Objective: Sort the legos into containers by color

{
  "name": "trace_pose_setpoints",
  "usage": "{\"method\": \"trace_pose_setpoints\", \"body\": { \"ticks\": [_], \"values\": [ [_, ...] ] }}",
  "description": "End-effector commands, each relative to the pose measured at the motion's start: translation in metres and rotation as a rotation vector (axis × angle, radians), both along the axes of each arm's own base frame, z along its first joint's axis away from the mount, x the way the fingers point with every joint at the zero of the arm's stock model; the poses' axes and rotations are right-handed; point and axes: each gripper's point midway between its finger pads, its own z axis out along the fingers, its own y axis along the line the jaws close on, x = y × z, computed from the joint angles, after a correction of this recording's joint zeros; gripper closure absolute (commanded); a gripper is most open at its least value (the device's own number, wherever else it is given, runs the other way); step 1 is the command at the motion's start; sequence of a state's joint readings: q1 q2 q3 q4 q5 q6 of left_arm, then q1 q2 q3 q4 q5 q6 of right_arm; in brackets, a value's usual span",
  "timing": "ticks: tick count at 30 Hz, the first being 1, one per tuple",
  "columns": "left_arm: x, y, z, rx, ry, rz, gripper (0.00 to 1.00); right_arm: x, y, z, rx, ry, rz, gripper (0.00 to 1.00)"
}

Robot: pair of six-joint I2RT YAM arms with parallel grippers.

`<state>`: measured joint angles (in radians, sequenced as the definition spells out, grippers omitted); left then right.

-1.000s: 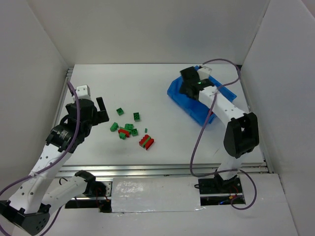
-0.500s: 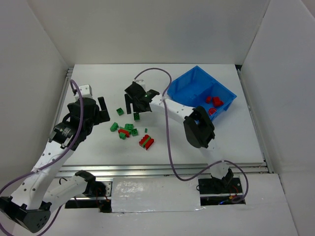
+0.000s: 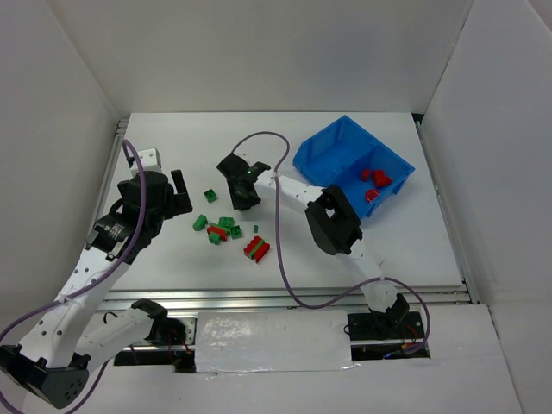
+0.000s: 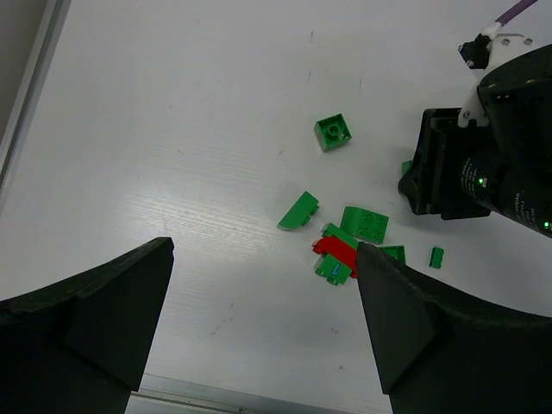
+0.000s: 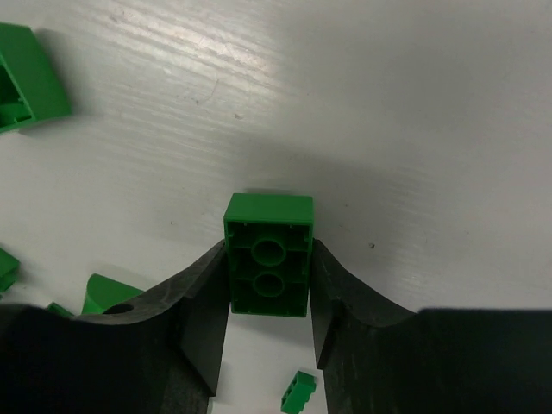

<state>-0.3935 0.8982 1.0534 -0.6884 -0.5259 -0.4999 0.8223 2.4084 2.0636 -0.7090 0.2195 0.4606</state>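
My right gripper (image 5: pixel 268 263) is shut on a green lego (image 5: pixel 269 250), its jaws pressed against both long sides; the brick lies hollow side up on the table. From above, that gripper (image 3: pixel 241 195) stands over the scattered legos. Loose green legos (image 3: pixel 210 195) (image 3: pixel 226 224) and a red-on-green stack (image 3: pixel 256 249) lie around it. The blue bin (image 3: pixel 321 148) sits at the back right, with red legos (image 3: pixel 376 179) in its right container. My left gripper (image 3: pixel 178 193) hangs open left of the pile, with nothing between its fingers (image 4: pixel 103 319).
White walls close in the table on three sides. A metal rail (image 3: pixel 259 298) runs along the near edge. The right arm's purple cable (image 3: pixel 285 259) loops over the table beside the red-on-green stack. A tiny green piece (image 5: pixel 298 392) lies just in front of the right jaws.
The right arm swung from over the bin to the lego pile, and its jaws closed on a green lego. The left arm barely moved and stays open.
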Motion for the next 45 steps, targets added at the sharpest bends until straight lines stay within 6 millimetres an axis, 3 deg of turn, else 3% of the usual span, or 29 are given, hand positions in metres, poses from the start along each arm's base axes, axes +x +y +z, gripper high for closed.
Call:
{"method": "trace_pose_setpoints", "body": {
  "ticks": [1,5,8,9,12,13,15,16,20,21,23,24,26,27,29,30,31,32,33,34,35,36,37,38,39,40,45],
  "values": [
    [0.002,0.003,0.009,-0.003,-0.038,0.014,0.0,0.0,0.003,0.023,0.037,-0.039,0.008,0.58],
    [0.002,0.004,0.008,-0.002,-0.036,0.022,0.0,0.019,0.005,0.051,0.126,-0.08,-0.015,0.69],
    [0.003,0.006,0.006,0.005,-0.028,0.033,0.01,0.042,-0.012,0.086,0.193,-0.139,-0.069,0.72],
    [0.004,0.007,0.006,0.009,-0.027,0.04,0.0,0.048,-0.02,0.11,0.21,-0.179,-0.088,0.72],
    [0.008,0.003,0.004,-0.004,-0.009,0.045,0.0,0.078,-0.073,0.15,0.198,-0.262,-0.221,0.72],
    [0.012,-0.001,0.0,-0.017,0.016,0.049,0.01,0.095,-0.103,0.157,0.201,-0.267,-0.301,0.71],
    [0.016,-0.007,0.003,-0.051,0.041,0.05,0.01,0.107,-0.14,0.163,0.187,-0.26,-0.386,0.7],
    [0.022,-0.015,-0.004,-0.078,0.078,0.05,0.01,0.117,-0.172,0.161,0.161,-0.252,-0.455,0.69],
    [0.044,-0.031,-0.008,-0.155,0.138,0.103,0.0,0.139,-0.233,0.164,0.104,-0.272,-0.579,0.65],
    [0.056,-0.038,-0.019,-0.164,0.168,0.121,0.0,0.143,-0.243,0.162,0.088,-0.275,-0.6,0.57],
    [0.076,-0.046,-0.011,-0.183,0.157,0.126,0.0,0.154,-0.265,0.164,0.08,-0.285,-0.631,0.5],
    [0.088,-0.05,-0.028,-0.167,0.208,0.146,0.0,0.157,-0.27,0.167,0.082,-0.289,-0.63,0.28],
    [0.109,-0.054,-0.022,-0.175,0.211,0.163,0.01,0.165,-0.276,0.174,0.087,-0.299,-0.622,0.04],
    [0.117,-0.055,-0.043,-0.156,0.271,0.184,0.0,0.166,-0.279,0.177,0.081,-0.305,-0.626,0.0],
    [0.134,-0.058,-0.044,-0.173,0.27,0.198,0.01,0.165,-0.281,0.192,0.083,-0.326,-0.626,0.0],
    [0.146,-0.057,-0.06,-0.17,0.293,0.21,0.0,0.165,-0.28,0.2,0.101,-0.342,-0.619,0.0],
    [0.153,-0.056,-0.064,-0.175,0.298,0.217,0.0,0.161,-0.276,0.196,0.116,-0.32,-0.601,0.0],
    [0.158,-0.058,-0.072,-0.182,0.317,0.214,0.0,0.155,-0.273,0.21,0.147,-0.331,-0.587,0.0],
    [0.165,-0.053,-0.094,-0.169,0.363,0.234,0.0,0.15,-0.267,0.214,0.171,-0.325,-0.571,0.0],
    [0.172,-0.052,-0.097,-0.173,0.371,0.24,0.0,0.14,-0.256,0.205,0.196,-0.281,-0.534,0.0],
    [0.177,-0.051,-0.117,-0.156,0.414,0.249,0.0,0.127,-0.25,0.224,0.231,-0.303,-0.501,0.0],
    [0.182,-0.047,-0.125,-0.154,0.43,0.258,0.0,0.121,-0.235,0.231,0.267,-0.316,-0.456,0.0],
    [0.188,-0.047,-0.128,-0.154,0.436,0.26,0.0,0.1,-0.226,0.231,0.284,-0.294,-0.409,0.0],
    [0.191,-0.049,-0.146,-0.153,0.477,0.253,0.0,0.088,-0.211,0.232,0.295,-0.294,-0.371,0.0],
    [0.193,-0.051,-0.153,-0.156,0.49,0.251,0.01,0.078,-0.204,0.22,0.29,-0.277,-0.351,0.0],
    [0.197,-0.052,-0.162,-0.157,0.509,0.25,0.03,0.067,-0.199,0.234,0.307,-0.302,-0.326,0.0],
    [0.186,-0.059,-0.182,-0.192,0.542,0.282,0.08,0.037,-0.173,0.23,0.289,-0.286,-0.251,0.0]
  ]
}}
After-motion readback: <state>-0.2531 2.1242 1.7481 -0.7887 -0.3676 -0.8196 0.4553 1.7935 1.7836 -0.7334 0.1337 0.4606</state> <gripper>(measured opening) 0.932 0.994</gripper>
